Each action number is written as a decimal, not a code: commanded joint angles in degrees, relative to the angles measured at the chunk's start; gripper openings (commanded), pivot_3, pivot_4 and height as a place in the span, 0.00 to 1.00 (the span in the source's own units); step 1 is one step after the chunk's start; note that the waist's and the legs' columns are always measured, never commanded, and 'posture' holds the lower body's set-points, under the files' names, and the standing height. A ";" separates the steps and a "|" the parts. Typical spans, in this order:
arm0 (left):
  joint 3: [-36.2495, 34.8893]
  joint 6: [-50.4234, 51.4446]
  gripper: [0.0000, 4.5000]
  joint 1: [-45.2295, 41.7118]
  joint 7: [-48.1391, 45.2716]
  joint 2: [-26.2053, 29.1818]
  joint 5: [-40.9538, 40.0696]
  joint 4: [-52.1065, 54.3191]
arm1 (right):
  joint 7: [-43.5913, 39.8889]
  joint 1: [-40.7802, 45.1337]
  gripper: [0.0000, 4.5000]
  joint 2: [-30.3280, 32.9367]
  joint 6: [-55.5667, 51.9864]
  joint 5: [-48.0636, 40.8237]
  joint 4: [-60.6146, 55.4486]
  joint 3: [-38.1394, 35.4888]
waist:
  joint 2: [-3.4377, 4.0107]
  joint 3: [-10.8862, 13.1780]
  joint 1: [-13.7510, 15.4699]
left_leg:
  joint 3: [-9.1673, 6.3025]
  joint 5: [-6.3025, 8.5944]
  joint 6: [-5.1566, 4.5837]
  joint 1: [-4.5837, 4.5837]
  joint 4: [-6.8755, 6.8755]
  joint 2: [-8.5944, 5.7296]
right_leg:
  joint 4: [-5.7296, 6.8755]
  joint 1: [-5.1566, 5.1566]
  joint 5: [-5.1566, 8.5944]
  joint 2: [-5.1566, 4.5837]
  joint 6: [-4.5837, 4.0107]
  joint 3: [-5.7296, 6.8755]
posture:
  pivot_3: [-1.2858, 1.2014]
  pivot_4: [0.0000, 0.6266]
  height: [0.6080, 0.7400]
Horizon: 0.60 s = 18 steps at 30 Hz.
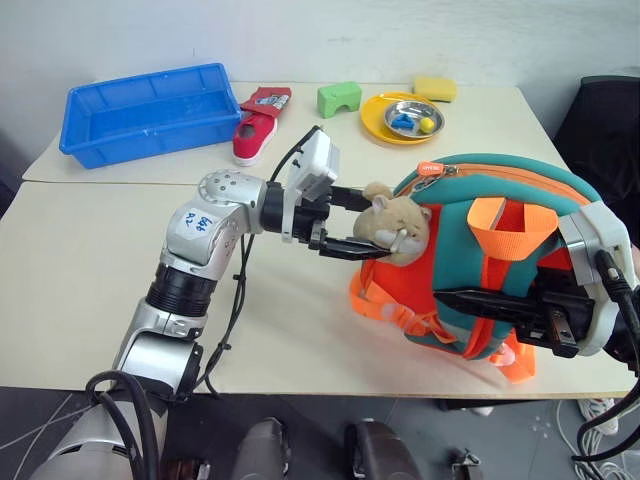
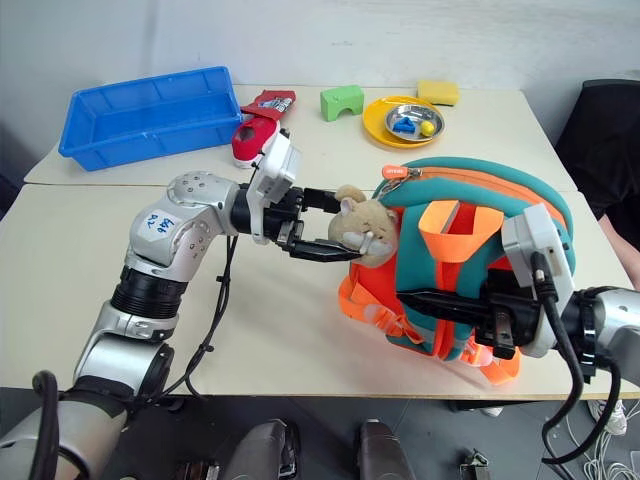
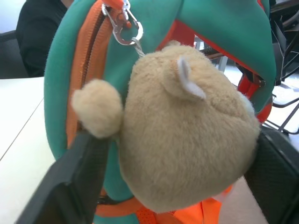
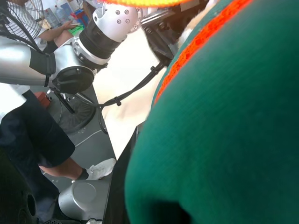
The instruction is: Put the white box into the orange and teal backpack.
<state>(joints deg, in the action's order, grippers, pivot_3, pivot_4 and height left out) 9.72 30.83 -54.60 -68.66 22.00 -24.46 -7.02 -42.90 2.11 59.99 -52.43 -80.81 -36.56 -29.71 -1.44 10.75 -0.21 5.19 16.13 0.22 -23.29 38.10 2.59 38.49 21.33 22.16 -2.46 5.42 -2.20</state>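
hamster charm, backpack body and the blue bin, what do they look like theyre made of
Hamster charm: tan plush, going by its fuzzy nap and soft rounded ear. Backpack: a soft, matte teal fabric with a slight fuzz, possibly neoprene, with woven orange webbing straps. Blue bin: likely rigid moulded plastic, with smooth, slightly glossy walls and a rolled rim.

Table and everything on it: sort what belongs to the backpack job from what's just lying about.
Job: orange and teal backpack, its hamster charm, left gripper with jaws either side of the charm, right gripper at the backpack.

Lying about: blue bin, red shoe, green block, yellow plate, metal bowl, yellow sponge.
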 commanded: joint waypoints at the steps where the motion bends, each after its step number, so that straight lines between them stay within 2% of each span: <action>1: -1.35 -1.28 0.62 -0.10 -1.76 1.87 -0.33 -0.30 | -0.38 -0.75 0.00 0.12 0.96 -0.56 -2.11 -2.05 | 0.00 0.00 -0.05 | 0.00 0.00 0.00 0.00 0.00 0.00 | 0.00 0.00 0.00 0.00 0.00 0.00 | 0.52 0.24 1.00; 7: -3.04 -4.98 0.28 -2.08 -0.76 4.56 2.15 -5.13 | -0.53 -2.76 0.00 -0.06 1.55 1.37 -2.42 -3.45 | 0.00 0.00 0.02 | 0.00 0.00 0.00 0.00 0.02 -0.01 | 0.00 -0.01 0.00 -0.01 0.00 0.00 | 0.52 0.24 1.00; 10: -3.07 -7.92 0.16 -3.84 0.58 6.91 5.20 -10.74 | 0.01 -4.48 0.00 -0.55 2.10 1.95 -3.10 -4.58 | 0.00 0.00 0.04 | 0.01 0.00 0.00 0.00 0.02 -0.01 | 0.01 0.00 0.00 0.00 0.00 0.00 | 0.52 0.24 1.00; 15: -2.90 -12.37 0.16 -3.74 -0.06 8.93 8.09 -17.17 | -0.49 -8.68 0.00 -1.91 3.05 3.45 -3.77 -7.57 | 0.00 0.00 0.03 | 0.03 0.00 0.00 0.00 -0.01 -0.01 | -0.02 0.00 0.00 0.00 0.00 0.00 | 0.52 0.24 1.00; 18: 2.23 -20.43 0.16 0.95 -0.54 8.77 14.16 -18.44 | 0.49 -10.27 0.00 -3.75 4.83 5.60 -3.38 -9.22 | 0.01 -0.01 0.02 | 0.04 0.00 0.00 0.01 -0.02 0.00 | 0.00 0.02 0.00 0.00 0.00 -0.01 | 0.52 0.24 1.00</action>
<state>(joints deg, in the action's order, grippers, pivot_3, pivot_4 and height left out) 9.82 14.24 -55.91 -69.18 30.27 -13.86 -24.20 -42.73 -7.89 56.91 -49.29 -76.17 -39.12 -36.44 -1.43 10.73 -0.20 5.24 16.13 0.22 -23.26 38.08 2.59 38.48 21.33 22.16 -2.47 5.42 -2.21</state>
